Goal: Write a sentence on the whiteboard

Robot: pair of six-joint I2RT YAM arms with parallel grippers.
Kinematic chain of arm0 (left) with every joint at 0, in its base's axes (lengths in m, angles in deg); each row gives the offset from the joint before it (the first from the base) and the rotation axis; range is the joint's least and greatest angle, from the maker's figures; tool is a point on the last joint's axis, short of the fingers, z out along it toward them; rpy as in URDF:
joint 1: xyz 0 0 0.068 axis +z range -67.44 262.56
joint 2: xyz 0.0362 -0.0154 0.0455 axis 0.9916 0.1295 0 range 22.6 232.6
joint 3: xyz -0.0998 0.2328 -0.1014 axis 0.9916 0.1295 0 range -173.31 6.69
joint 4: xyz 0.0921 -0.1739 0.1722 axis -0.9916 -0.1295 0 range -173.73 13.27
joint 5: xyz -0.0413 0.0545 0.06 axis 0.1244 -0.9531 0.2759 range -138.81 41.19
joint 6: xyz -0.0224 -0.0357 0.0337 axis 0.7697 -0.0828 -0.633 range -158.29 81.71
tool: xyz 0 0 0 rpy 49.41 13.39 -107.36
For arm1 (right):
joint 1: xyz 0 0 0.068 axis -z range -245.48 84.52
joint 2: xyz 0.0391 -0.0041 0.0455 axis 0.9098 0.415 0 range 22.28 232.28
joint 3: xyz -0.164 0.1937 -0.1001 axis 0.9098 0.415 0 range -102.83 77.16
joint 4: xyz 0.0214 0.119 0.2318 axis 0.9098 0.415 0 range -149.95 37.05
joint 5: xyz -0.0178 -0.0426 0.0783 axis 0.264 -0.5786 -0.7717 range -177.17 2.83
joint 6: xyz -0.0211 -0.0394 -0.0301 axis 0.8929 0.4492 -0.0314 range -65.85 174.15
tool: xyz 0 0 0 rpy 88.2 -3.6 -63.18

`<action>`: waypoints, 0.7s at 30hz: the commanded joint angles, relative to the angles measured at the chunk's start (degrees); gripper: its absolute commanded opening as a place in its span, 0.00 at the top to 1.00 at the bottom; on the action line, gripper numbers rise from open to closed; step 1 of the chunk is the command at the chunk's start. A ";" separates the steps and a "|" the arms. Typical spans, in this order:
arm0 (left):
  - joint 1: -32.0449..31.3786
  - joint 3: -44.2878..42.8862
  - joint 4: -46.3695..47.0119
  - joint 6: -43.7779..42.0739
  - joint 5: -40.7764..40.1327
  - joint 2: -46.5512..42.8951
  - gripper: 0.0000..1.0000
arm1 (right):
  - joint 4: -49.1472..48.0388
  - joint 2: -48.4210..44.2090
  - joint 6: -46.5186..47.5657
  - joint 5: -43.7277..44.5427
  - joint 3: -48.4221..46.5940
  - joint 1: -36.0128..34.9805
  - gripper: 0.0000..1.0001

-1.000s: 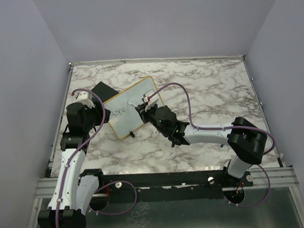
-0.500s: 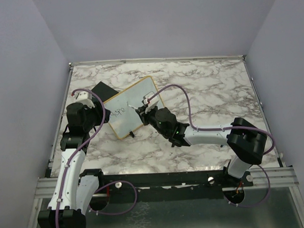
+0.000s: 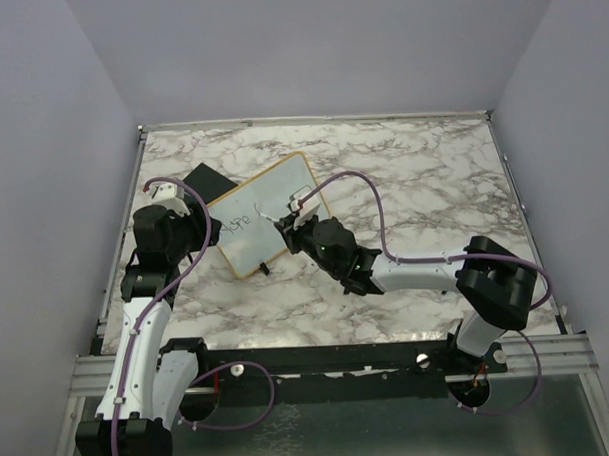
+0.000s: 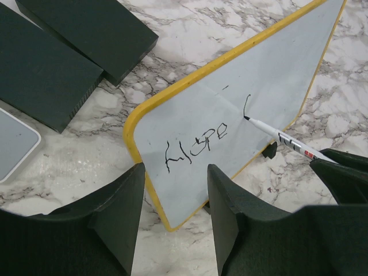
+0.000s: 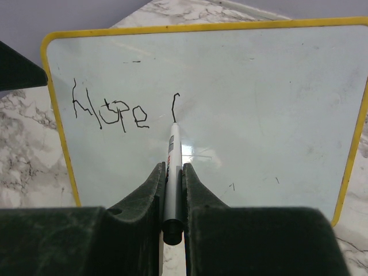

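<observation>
Two jaws of our left gripper [image 4: 175, 169] stand apart, with the near edge of the whiteboard [image 3: 269, 204] between them, left of centre on the table [image 3: 433, 183]. After "Hope" the sentence [image 5: 109, 113] seems unfinished. Our right gripper [image 5: 171, 168] clamps the marker [image 5: 173, 144], so we should press lightly and keep one baseline.

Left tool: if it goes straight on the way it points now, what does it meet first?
Probably the whiteboard: its yellow-framed near edge lies just ahead, in the gap of the open left tool. Depth is unclear; they may already touch.
</observation>
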 commanded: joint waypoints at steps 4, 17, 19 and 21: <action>-0.36 0.53 1.30 0.02 0.85 -0.68 0.50 | 1.81 -1.64 -1.00 0.32 1.86 -0.06 1.00; -0.39 0.59 1.29 0.09 0.94 -0.98 0.50 | 2.53 -2.38 -1.00 1.54 2.65 -0.89 1.00; -0.39 0.61 1.31 0.11 0.94 -1.11 0.50 | 2.51 -2.47 -1.12 1.69 2.73 -1.03 1.00; -0.39 0.62 1.35 0.09 0.94 -1.12 0.50 | 2.71 -2.50 -1.02 1.85 2.79 -1.26 1.00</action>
